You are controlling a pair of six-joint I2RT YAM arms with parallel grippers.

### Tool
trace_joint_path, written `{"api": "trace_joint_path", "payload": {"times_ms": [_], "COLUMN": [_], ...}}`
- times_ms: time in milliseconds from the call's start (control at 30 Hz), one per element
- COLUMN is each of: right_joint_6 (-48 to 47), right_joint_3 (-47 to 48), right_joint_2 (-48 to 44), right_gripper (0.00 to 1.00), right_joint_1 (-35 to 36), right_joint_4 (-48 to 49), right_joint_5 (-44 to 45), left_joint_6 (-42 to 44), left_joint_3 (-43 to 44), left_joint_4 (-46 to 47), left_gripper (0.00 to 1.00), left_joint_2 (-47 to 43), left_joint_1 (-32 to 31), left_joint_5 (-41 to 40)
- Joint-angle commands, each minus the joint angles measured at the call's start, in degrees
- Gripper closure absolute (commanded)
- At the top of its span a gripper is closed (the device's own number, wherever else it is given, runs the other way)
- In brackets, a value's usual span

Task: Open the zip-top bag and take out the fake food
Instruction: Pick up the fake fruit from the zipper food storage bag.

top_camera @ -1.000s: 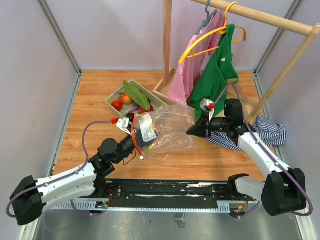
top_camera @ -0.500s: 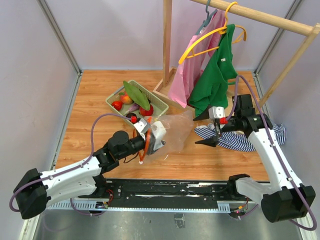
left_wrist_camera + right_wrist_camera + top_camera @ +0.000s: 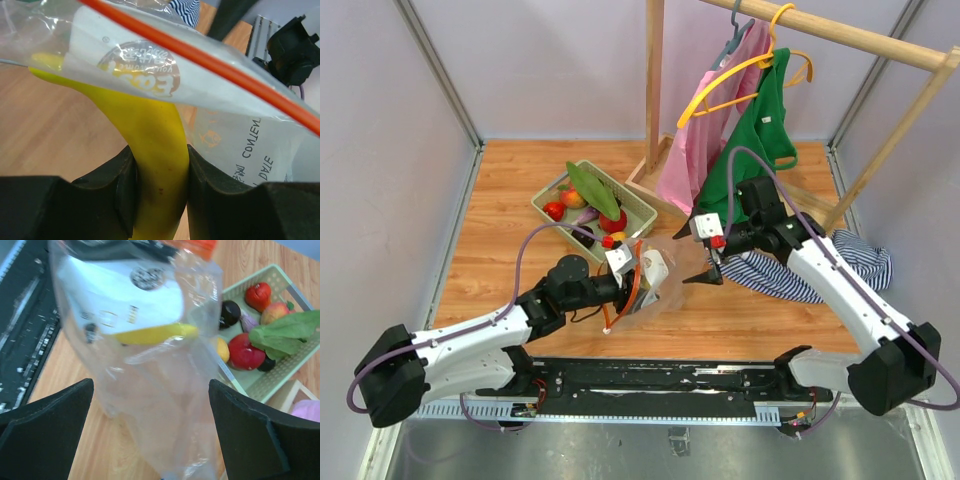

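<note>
Clear crinkly zip-top bag (image 3: 665, 285) hangs just left of my wide-open, empty right gripper (image 3: 698, 252), its yellow plastic banana (image 3: 157, 165) pinched in my left gripper (image 3: 625, 285).

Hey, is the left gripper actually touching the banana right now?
Touching. In the left wrist view the left gripper presses its jaws against both sides of the banana, no gap showing; whether film of the bag lies between is unclear.

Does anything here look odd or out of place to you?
Two things. A striped cloth lies crumpled on the table, while the green shirt and pink shirt hang on hangers. And the left gripper pinches a banana that is partly wrapped in the zip-top bag.
</note>
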Motion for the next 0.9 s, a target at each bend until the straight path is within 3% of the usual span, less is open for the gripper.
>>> {"api": "trace_joint_path", "payload": {"times_ms": [0, 67, 133, 267, 367, 600, 867], "right_joint_6": [-0.99, -2.51, -2.91, -4.01, -5.10, -5.10, -0.34], "right_joint_3": [0.46, 1.33, 1.45, 0.77, -2.00, -9.85, -11.12], "right_joint_2": [3.76, 5.75, 7.26, 7.18, 3.53, -1.17, 1.73], "right_gripper": [0.00, 0.05, 0.17, 0.66, 0.97, 0.99, 0.99], "right_joint_1": [0.82, 1.22, 1.60, 1.56, -0.21, -3.95, -5.43], "right_joint_4": [7.96, 7.85, 7.72, 4.98, 4.90, 10.30, 13.01], "right_joint_5": [4.68, 5.42, 4.75, 0.28, -0.03, 1.68, -0.71], "left_joint_6": [2.02, 2.08, 2.21, 2.47, 1.29, -6.25, -2.12], "left_joint_3": [1.76, 1.60, 1.42, 0.84, -0.69, -8.00, -8.67], "left_joint_4": [1.82, 1.81, 1.92, 1.01, 0.89, 9.02, 8.51], "left_gripper": [0.67, 0.68, 0.68, 0.68, 0.71, 0.76, 0.78], "left_joint_2": [0.11, -0.14, -0.39, -2.13, -5.56, -16.48, -21.50], "left_joint_1": [0.13, 0.13, 0.14, 0.14, 0.13, 0.13, 0.13], "left_joint_5": [4.76, 5.44, 5.78, 2.92, -3.48, -8.64, -10.77]}}
